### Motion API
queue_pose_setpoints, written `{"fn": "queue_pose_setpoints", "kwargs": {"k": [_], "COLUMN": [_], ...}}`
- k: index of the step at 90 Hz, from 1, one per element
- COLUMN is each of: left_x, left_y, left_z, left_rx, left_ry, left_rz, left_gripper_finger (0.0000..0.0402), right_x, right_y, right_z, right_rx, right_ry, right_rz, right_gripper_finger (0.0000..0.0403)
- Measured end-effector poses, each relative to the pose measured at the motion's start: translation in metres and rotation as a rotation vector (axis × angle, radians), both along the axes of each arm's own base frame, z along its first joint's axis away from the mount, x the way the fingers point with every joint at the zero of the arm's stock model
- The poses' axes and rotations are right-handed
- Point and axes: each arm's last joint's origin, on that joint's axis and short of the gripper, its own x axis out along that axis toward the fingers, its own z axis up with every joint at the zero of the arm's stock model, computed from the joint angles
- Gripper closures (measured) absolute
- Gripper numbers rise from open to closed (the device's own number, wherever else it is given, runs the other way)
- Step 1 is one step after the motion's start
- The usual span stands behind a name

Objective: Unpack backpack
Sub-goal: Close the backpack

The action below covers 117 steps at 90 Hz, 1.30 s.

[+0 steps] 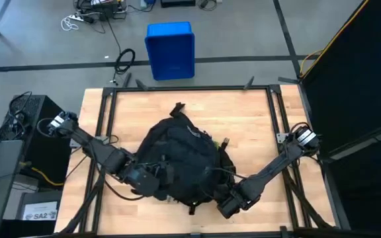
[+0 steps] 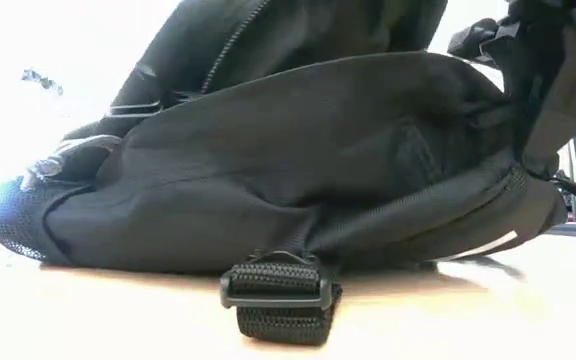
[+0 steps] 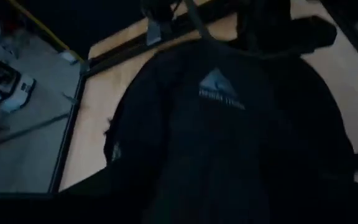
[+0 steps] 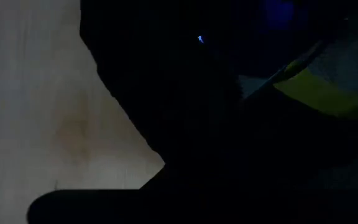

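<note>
1. High view: backpack [image 1: 177, 162] lies flat mid-table [image 1: 256, 119], rounded top toward the right side of the table; both arms can reach its near side. Left gripper [image 1: 152, 182] is raised above the pack's near-left part; right gripper [image 1: 229, 201] sits at its near-right corner. One each side looks like hunting for the opening, a guess. Can't tell if either pair of jaws is open or clamped; black on black. Blue bin [image 1: 170, 49] on the floor beyond the table, well apart from both.
2. Low view: pack fills the picture, resting on the wood; a strap buckle [image 2: 278, 290] lies loose in front of it on the table. An arm's dark bulk comes in at upper right, fingers not visible.
3. Left wrist view: looks along the pack's top panel with the white logo [image 3: 219, 90] straight ahead of the jaws; own fingers lost in the dark.
4. Right wrist view: dark fabric right up against the jaws, something yellow-green [image 4: 319, 93] peeking beyond, maybe contents. Jaw state unreadable.
</note>
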Motion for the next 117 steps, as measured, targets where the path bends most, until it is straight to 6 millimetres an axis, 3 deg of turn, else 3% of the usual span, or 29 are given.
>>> {"fn": "queue_pose_setpoints", "kwargs": {"k": [11, 35, 54, 84, 117], "left_x": [-0.006, -0.027, -0.035, -0.021, -0.013], "left_y": [-0.011, -0.057, -0.081, -0.082, -0.066], "left_z": [-0.017, -0.095, -0.126, -0.153, -0.177], "left_rx": [-0.088, -0.014, -0.133, -0.342, -0.370], "left_ry": [0.057, 0.249, 0.290, 0.336, 0.283], "left_rz": [-0.019, -0.085, 0.012, 0.226, 0.245], "left_gripper_finger": [0.0145, 0.0160, 0.0172, 0.0179, 0.0179], "right_x": [0.001, 0.002, 0.003, 0.006, 0.007], "right_y": [-0.001, -0.002, -0.002, -0.001, -0.002], "right_z": [0.000, 0.000, 0.000, 0.000, 0.000], "right_rx": [0.003, 0.005, 0.011, 0.044, 0.043], "right_ry": [0.002, -0.001, -0.009, -0.024, -0.024], "right_rz": [-0.004, -0.007, -0.012, -0.014, -0.009], "right_gripper_finger": [0.0403, 0.0403, 0.0403, 0.0402, 0.0401]}}
